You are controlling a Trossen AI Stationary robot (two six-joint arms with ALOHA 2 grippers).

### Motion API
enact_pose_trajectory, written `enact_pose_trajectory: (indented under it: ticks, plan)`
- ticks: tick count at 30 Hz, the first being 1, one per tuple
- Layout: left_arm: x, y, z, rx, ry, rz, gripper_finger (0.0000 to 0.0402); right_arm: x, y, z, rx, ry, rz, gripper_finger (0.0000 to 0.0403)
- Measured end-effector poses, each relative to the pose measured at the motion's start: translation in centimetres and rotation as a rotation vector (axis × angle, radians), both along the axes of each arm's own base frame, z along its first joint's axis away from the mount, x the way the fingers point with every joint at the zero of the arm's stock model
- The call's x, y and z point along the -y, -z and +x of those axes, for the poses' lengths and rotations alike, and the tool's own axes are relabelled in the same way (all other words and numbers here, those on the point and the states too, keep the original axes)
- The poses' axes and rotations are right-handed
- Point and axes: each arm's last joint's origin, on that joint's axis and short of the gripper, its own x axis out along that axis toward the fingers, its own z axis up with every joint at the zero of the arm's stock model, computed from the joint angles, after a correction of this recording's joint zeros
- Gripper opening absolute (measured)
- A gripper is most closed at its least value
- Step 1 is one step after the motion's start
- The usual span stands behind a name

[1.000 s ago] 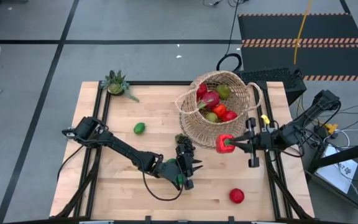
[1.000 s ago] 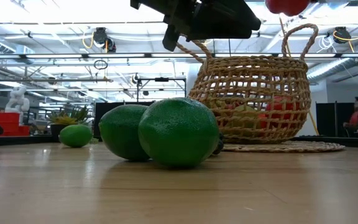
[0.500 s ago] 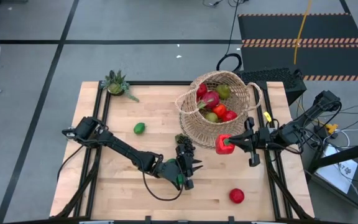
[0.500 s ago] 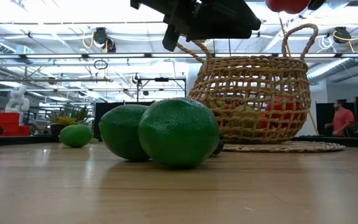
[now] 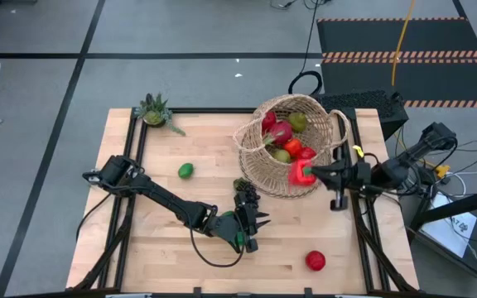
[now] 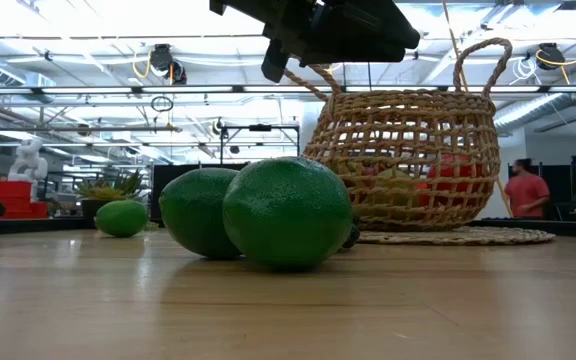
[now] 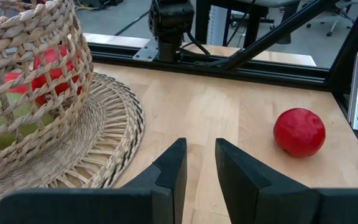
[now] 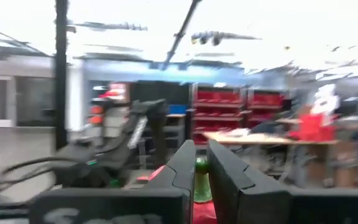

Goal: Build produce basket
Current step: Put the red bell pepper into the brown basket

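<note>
The wicker basket [image 5: 292, 145] stands at the far right part of the counter [image 5: 164, 248], its loop handles up, on a flat woven mat [image 7: 114, 140] that spreads out around its base. Inside it lie red, pink and yellow-green toy fruits [image 5: 286, 136]; through the weave in the low view red and green pieces show. At the basket's near right rim the right tool [image 5: 311, 173] is closed on a red fruit with a green stem [image 5: 299, 172], holding it over the edge of the basket, above the counter. The right arm reaches in from the counter's right side.

Just in front of the basket's near left side lies a dark bunch of grapes [image 5: 243, 189]. Nearer still, the left tool [image 7: 197, 163] hovers well above the counter at mid-front, its jaws a narrow gap apart and gripping nothing — bare wood shows between them. Two green limes [image 6: 253, 212] sit together under that arm, touching one another, close to the low camera. A red apple [image 5: 315, 261] rests alone near the front right of the counter, well apart from the basket. Another lime [image 5: 185, 170] lies left of centre — and a small spiky potted plant [image 5: 154, 111] stands at the far left corner. Beyond the counter, a person in a red top [image 6: 525, 189] is in the room.
</note>
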Motion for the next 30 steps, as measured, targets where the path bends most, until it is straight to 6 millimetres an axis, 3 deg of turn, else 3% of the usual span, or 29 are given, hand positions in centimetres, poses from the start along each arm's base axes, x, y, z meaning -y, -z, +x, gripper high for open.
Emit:
enact_pose_trajectory:
  ticks: [11,19,30]
  plan:
    - [0.0,0.0,0.0,0.000,0.000,0.000,0.0088,3.4,-1.4,1.9,-0.034,0.226,-0.089,0.0020]
    - [0.0,0.0,0.0,0.000,0.000,0.000,0.0088,6.3,-2.4,4.1,-0.242,0.414,-0.204,0.0020]
    - [0.0,0.0,0.0,-0.001,0.000,0.001,0.0088,11.2,0.1,6.2,-0.533,0.627,-0.243,0.0020]
